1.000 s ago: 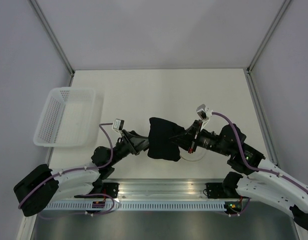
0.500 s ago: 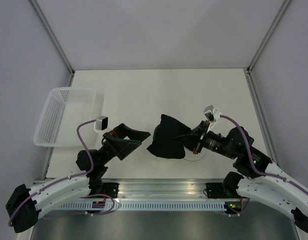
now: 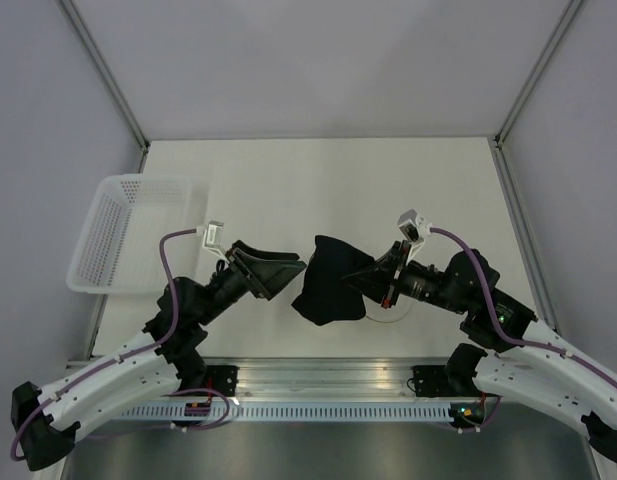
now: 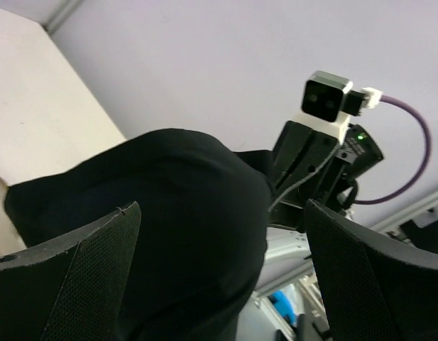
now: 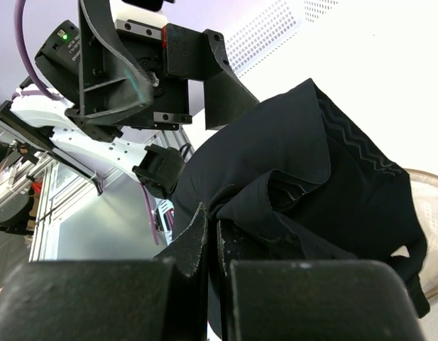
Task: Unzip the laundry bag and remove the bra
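Note:
The black bra [image 3: 328, 282] hangs bunched high above the table in the middle. My right gripper [image 3: 368, 280] is shut on a fold at its right edge; the right wrist view shows the closed fingertips [image 5: 213, 226] pinching the dark cloth [image 5: 311, 163]. My left gripper [image 3: 288, 274] is open and empty just left of the bra. In the left wrist view the bra [image 4: 169, 213] fills the gap between the spread fingers [image 4: 77, 270]. The laundry bag is mostly hidden; only a thin tan rim [image 3: 386, 316] shows under the right gripper, and a mesh edge [image 5: 430, 206] shows in the right wrist view.
A white perforated plastic basket [image 3: 138, 232] stands at the left table edge, also seen in the right wrist view [image 5: 275, 28]. Grey walls enclose the table on three sides. A metal rail [image 3: 328, 385] with the arm bases runs along the near edge.
The left gripper drew back left from the bra, then came forward again, open, up to its left side. The right gripper kept its hold; the bra shifted slightly.

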{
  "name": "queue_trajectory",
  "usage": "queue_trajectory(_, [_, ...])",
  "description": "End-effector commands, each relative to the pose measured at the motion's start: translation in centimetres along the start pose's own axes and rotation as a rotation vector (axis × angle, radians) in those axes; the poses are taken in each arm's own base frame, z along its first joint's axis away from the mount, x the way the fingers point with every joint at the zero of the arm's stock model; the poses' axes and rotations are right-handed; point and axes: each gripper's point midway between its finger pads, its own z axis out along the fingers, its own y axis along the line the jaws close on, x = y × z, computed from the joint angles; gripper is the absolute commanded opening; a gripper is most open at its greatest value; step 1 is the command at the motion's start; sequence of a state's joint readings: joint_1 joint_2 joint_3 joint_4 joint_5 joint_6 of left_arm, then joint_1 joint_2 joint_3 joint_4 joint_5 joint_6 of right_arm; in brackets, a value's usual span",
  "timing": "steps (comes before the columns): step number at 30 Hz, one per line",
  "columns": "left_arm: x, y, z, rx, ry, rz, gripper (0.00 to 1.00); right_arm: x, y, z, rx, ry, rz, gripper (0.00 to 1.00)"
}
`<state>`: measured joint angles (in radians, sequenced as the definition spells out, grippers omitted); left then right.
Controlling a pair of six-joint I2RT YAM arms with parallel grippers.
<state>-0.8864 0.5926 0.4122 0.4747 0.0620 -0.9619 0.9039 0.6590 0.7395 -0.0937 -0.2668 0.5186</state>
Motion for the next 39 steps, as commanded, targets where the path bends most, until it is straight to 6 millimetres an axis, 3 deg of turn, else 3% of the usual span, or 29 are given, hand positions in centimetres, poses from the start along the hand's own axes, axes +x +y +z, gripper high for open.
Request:
queue_trajectory(1, [-0.4, 2.2, -0.1, -0.113, -0.007, 0.112, 1.0, -2.8, 2.0, -0.4, -0.067, -0.078, -0.035, 0.0])
queue_trajectory(7, [2.2, 0.8, 1.6, 0.029, 0.088, 0.054, 1.0, -2.6, 2.3, 0.5, -0.096, -0.076, -0.026, 0.0])
queue_trajectory(12, [2.3, -4.1, 1.0, 0.329, 0.078, -0.006, 1.0, -2.0, 1.8, 1.2, -0.094, -0.06, -0.006, 0.0])
queue_trajectory(14, [2.9, -4.7, 1.0, 0.368, 0.116, -0.009, 1.0, -1.8, 1.6, 1.4, -0.087, -0.055, -0.002, 0.01])
queue_trajectory(16, [2.8, -5.3, 1.1, 0.387, 0.125, -0.001, 0.88, -1.6, 1.4, 1.5, -0.085, -0.053, 0.005, 0.0])
queue_trajectory(20, [3.0, -5.1, 0.9, 0.383, 0.133, 0.01, 0.37, -1.5, 1.3, 1.3, -0.079, -0.059, 0.005, 0.0])
queue_trajectory(21, [2.9, -5.0, 0.9, 0.375, 0.13, 0.014, 0.15, -1.6, 1.2, 1.3, -0.071, -0.063, 0.006, 0.0])
queue_trajectory(23, [3.0, -4.6, 1.0, 0.35, 0.132, 0.014, 0.02, -1.6, 1.1, 1.1, -0.063, -0.062, 0.003, 0.0])
queue_trajectory(24, [2.9, -4.4, 1.1, 0.335, 0.126, 0.021, 0.02, -1.7, 1.0, 1.1, -0.055, -0.064, 0.004, 0.0])
queue_trajectory(27, [2.5, -2.2, 1.8, 0.184, 0.123, 0.059, 0.02, -2.0, 0.8, 0.9, -0.035, -0.066, -0.004, 0.29])
queue_trajectory(28, [1.6, -1.2, 2.2, 0.109, 0.085, 0.079, 0.02, -1.8, 0.3, 0.6, -0.003, -0.06, -0.002, 0.48])
queue_trajectory(30, [0.9, 1.6, 2.0, -0.087, 0.094, 0.151, 0.02, -2.2, 0.2, 0.2, 0.022, -0.067, -0.012, 0.63])
queue_trajectory(31, [-0.9, 3.3, 2.0, -0.205, 0.016, 0.188, 0.02, -2.4, -0.3, -0.3, 0.057, -0.076, -0.013, 0.79])
queue_trajectory(32, [-1.6, 4.4, 1.7, -0.282, 0.007, 0.225, 0.02, -2.6, -0.5, -0.6, 0.073, -0.086, -0.016, 0.87])
queue_trajectory(34, [-3.6, 6.1, 0.7, -0.439, -0.012, 0.329, 0.02, -2.8, -0.8, -1.3, 0.103, -0.096, -0.024, 0.98])
queue_trajectory(35, [-5.8, 6.3, 0.3, -0.516, -0.083, 0.37, 0.02, -3.0, -1.1, -1.5, 0.122, -0.106, -0.025, 0.98])
queue_trajectory(37, [-7.8, 7.8, -1.1, -0.656, -0.123, 0.467, 0.02, -2.9, -1.3, -1.8, 0.134, -0.103, -0.032, 0.98])
queue_trajectory(39, [-10.2, 7.5, -1.7, -0.725, -0.175, 0.521, 0.02, -2.7, -1.5, -1.8, 0.141, -0.098, -0.032, 0.98])
